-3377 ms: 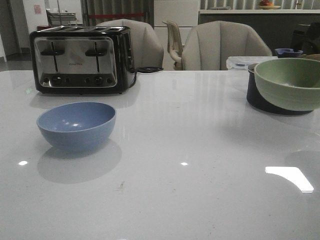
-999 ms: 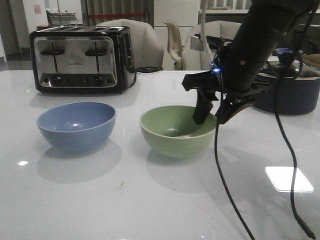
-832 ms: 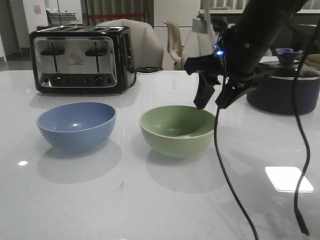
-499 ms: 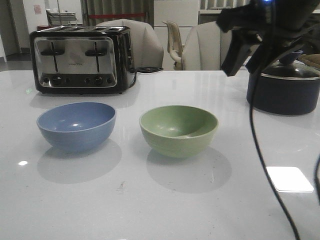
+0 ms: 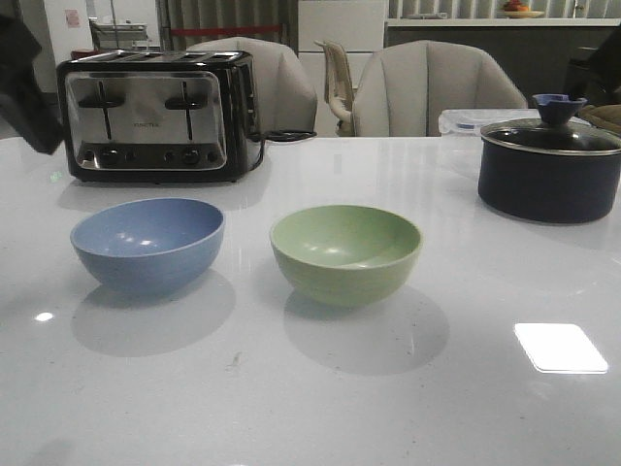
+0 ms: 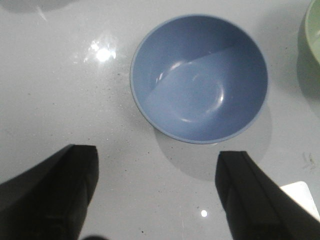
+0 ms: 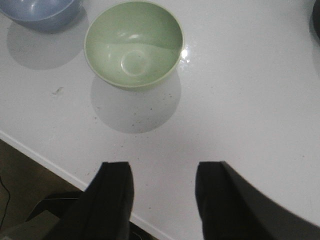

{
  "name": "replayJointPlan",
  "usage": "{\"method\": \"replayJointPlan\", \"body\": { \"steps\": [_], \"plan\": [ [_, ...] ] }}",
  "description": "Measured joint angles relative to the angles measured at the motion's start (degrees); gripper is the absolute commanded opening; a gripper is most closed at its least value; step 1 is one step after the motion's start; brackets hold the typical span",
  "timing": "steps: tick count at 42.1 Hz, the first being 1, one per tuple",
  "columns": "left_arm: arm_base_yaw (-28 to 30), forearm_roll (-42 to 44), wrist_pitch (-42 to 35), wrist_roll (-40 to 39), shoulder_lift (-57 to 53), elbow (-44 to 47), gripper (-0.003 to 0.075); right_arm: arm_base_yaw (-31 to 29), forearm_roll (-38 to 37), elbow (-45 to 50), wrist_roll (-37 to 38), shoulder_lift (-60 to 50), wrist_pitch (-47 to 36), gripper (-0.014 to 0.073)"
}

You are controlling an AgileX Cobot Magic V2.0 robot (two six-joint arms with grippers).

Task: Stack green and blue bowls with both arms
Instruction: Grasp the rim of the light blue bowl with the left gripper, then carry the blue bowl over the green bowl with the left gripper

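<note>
The blue bowl (image 5: 147, 243) stands upright on the white table, left of centre. The green bowl (image 5: 345, 252) stands upright beside it to the right, a gap between them. Both are empty. In the left wrist view my left gripper (image 6: 157, 155) is open and empty, above the table just short of the blue bowl (image 6: 200, 77). In the front view only a dark part of each arm (image 5: 27, 87) shows, at the left and right edges. In the right wrist view my right gripper (image 7: 164, 170) is open and empty, high above the table's front edge, well back from the green bowl (image 7: 133, 42).
A black and silver toaster (image 5: 155, 115) stands at the back left. A dark lidded pot (image 5: 549, 170) stands at the back right. Chairs stand behind the table. The table's front edge (image 7: 45, 160) shows in the right wrist view.
The right arm let go of the green bowl on the table, rose up and to the right, and almost left the front view. A dark part of the left arm has come in at the left edge.
</note>
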Motion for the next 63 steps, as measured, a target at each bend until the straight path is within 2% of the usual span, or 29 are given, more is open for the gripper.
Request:
{"method": "replayJointPlan", "body": {
  "steps": [16, 27, 33, 45, 52, 63],
  "plan": [
    [0.00, 1.20, -1.21, 0.00, 15.56, -8.57, 0.0530, 0.00, 0.00, 1.85, -0.04, -13.50, 4.85, 0.0421],
    [0.00, 4.04, -1.75, 0.00, 25.26, -14.84, 0.0524, 0.00, 0.00, 1.85, -0.13, -14.93, 6.68, 0.0421],
    [0.00, 4.07, -2.10, 0.04, 29.02, -16.70, 0.0417, 0.00, 0.00, 1.85, -0.13, -14.93, 6.68, 0.0421],
    [0.00, 4.17, -1.74, 0.04, 30.92, -17.58, 0.0097, 0.00, 0.00, 1.85, -0.13, -14.93, 6.68, 0.0421],
    [0.00, 4.79, -0.19, -0.07, 29.54, -17.99, 0.0101, 0.00, 0.00, 1.85, -0.13, -14.93, 6.68, 0.0421],
    [0.00, 8.24, 6.80, 0.12, 22.23, -18.70, 0.0101, 0.00, 0.00, 1.85, -0.13, -14.93, 6.70, 0.0421]
  ]
}}
